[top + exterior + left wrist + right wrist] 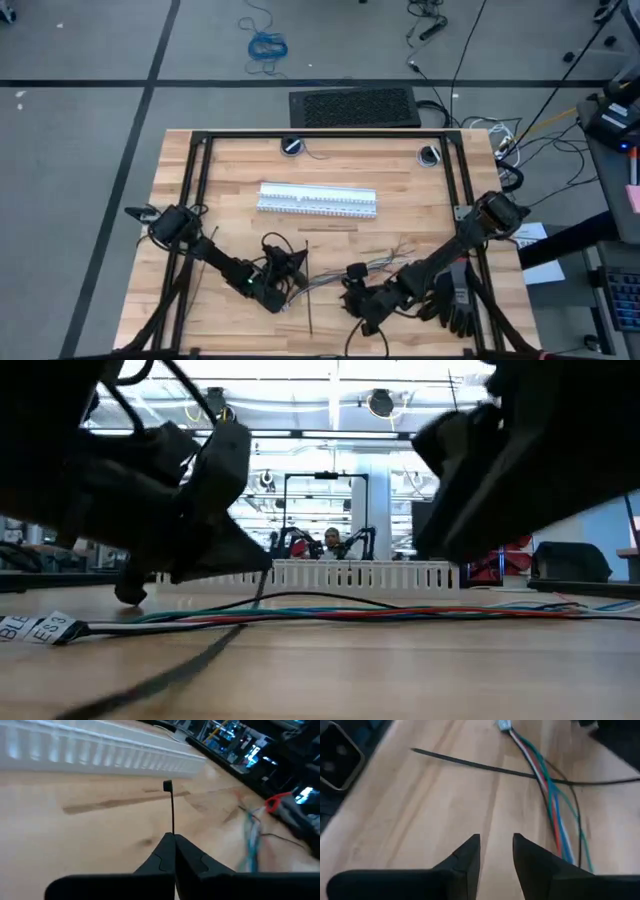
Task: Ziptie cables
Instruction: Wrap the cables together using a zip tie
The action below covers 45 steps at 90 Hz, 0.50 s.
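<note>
Near the table's front edge, both arms are down low over the wood. Left gripper (173, 837) sits front-left of centre, fingers pinched together on a ziptie (171, 812) that stands up out of the tips, its square head at the free end (wrist view shows this clearly). Right gripper (496, 845) is front-right of centre, fingers a narrow gap apart, holding nothing, hovering over bare table (410, 195).

Cables (552, 802) lie on the wood between the two grippers, fanned toward the right arm; in the right wrist view they show red, green, blue and white strands with a small pale plug (504, 725) at one end. The tail of the left gripper's ziptie (470, 764) crosses the cables near that plug; in the high view it runs toward the front edge, between the arms.

White slotted strips (317, 200) sit at mid-table, well behind the grippers and apart from the cables. Dark glove (455, 300) lies at the front-right, just beside the right arm.

No containers on the table (nothing to report inside anything).
</note>
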### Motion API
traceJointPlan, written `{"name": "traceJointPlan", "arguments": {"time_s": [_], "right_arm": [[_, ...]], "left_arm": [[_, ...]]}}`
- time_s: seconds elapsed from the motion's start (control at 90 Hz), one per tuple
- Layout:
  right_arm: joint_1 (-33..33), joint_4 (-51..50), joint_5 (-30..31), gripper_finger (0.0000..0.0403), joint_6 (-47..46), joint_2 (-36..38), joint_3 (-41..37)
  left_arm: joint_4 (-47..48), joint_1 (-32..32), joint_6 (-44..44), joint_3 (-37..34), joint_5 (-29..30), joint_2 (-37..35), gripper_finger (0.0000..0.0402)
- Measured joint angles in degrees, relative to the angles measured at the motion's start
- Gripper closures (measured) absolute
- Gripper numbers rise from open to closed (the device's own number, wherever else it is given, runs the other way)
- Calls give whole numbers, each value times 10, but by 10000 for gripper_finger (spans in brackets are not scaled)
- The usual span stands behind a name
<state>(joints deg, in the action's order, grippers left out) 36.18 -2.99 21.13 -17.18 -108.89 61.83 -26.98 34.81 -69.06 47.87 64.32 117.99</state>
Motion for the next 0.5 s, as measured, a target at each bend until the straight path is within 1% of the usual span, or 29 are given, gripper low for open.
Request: {"name": "traceJointPlan", "arguments": {"time_s": [0.189,0.311,0.5], "right_arm": [[14,-3,43,300,-36,-4,0],[30,-2,45,300,-42,-4,0],[73,-36,41,300,-71,-4,0]], "left_arm": [[-2,-31,23,35,-4,3,401],[-16,-49,-6,43,-19,3,401],[-27,-52,15,78,-29,22,401]]}}
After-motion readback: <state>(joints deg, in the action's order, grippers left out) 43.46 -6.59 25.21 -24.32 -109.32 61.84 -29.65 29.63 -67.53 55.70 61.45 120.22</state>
